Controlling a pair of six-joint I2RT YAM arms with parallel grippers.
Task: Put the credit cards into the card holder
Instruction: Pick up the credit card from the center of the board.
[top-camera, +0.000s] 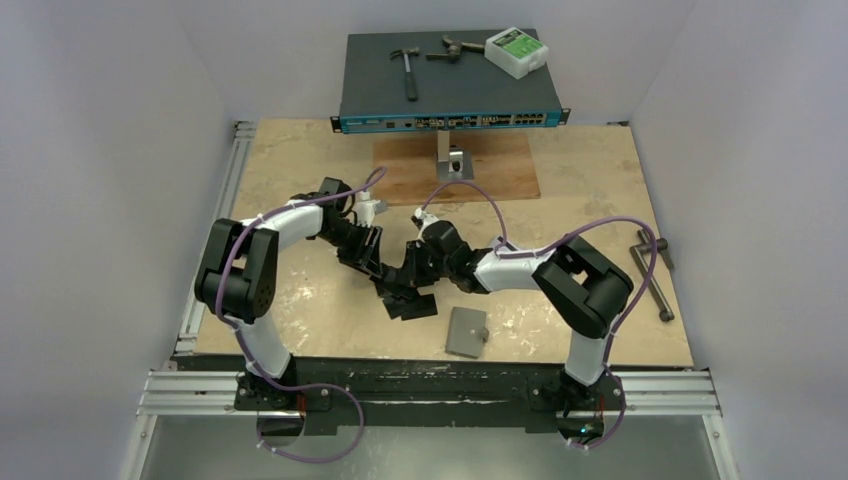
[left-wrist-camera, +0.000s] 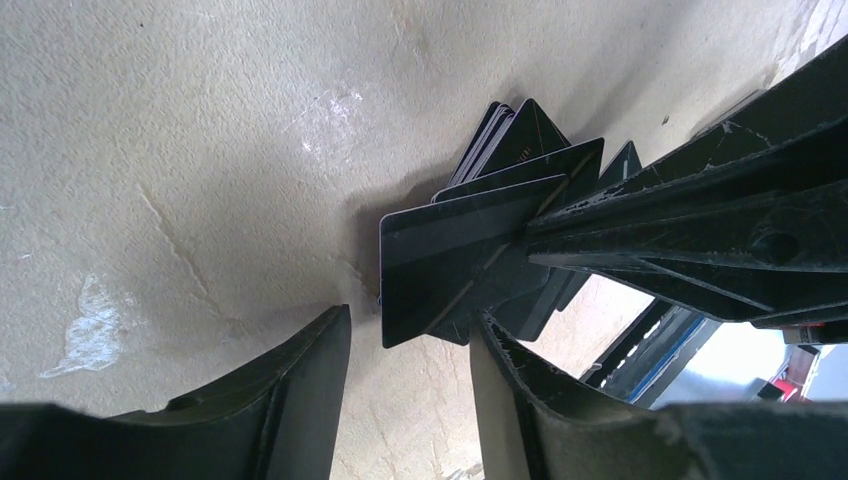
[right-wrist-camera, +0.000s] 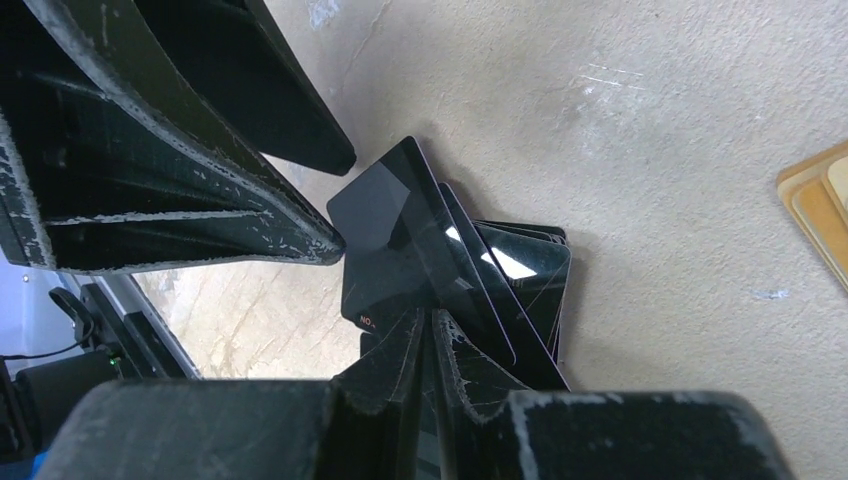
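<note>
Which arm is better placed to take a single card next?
Left. The right gripper is shut on the fanned credit cards; the left gripper has open jaws flanking the front card's corner.

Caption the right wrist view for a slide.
Right gripper pinches fanned dark credit cards; left gripper open beside them.

Plain pale walls (top-camera: 100, 120) fill the upper left and right of the top external view. A beige mottled tabletop (top-camera: 300, 160) lies at centre, with metal rails (top-camera: 680, 390) along its lower and left edges.
</note>
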